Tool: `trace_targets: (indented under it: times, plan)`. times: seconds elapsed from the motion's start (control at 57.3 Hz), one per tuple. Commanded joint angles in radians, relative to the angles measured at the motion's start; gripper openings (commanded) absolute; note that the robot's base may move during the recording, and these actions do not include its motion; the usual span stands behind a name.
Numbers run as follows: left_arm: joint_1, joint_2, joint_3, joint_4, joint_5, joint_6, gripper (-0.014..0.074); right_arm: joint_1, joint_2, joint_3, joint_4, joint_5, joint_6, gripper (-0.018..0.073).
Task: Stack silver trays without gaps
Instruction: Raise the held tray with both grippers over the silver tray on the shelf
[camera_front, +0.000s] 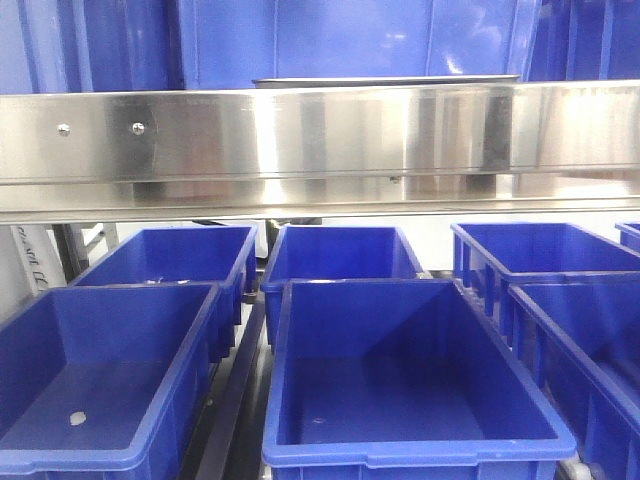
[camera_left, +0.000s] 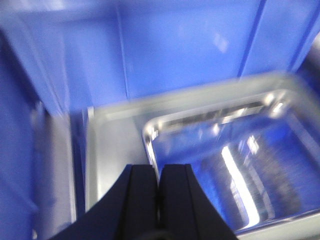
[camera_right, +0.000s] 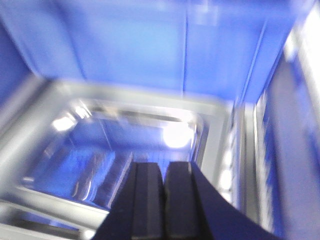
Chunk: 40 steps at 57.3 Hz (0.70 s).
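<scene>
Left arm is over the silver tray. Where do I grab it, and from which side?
Pinch the thin out-turned rim on the side of the silver tray nearest the left gripper, coming down from above, one finger inside the wall. The pan is shallow and lies flat, so only the rim offers a hold. The fingers look shut; open them first.

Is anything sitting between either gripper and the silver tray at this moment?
Nothing visible does. Both wrist views are blurred, but the left gripper looks straight down at the rim of the silver tray, and the right gripper looks down at its open inside. The blue bin wall stands beyond the tray, not in between.
</scene>
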Motion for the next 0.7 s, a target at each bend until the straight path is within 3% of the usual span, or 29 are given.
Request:
trace_targets:
  times: [0.0,0.279,0.436,0.68]
  plan:
    - [-0.013,-0.061,-0.009,0.009,-0.030,0.005,-0.0009,0.002,-0.077,0.024,-0.012,-0.008,-0.021,-0.0079]
    - [-0.095,-0.228,0.094,0.075,-0.127,0.005,-0.0020,0.002,-0.386,0.247,-0.012,-0.134,-0.058,-0.0079]
    - [-0.116,-0.367,0.290,0.066,-0.252,-0.012,-0.0020,0.002,-0.600,0.446,-0.012,-0.209,-0.065,-0.0079]
    - [-0.116,-0.656,0.675,0.057,-0.420,-0.012,-0.0020,0.002,-0.913,0.688,0.010,-0.217,-0.065,-0.0079]
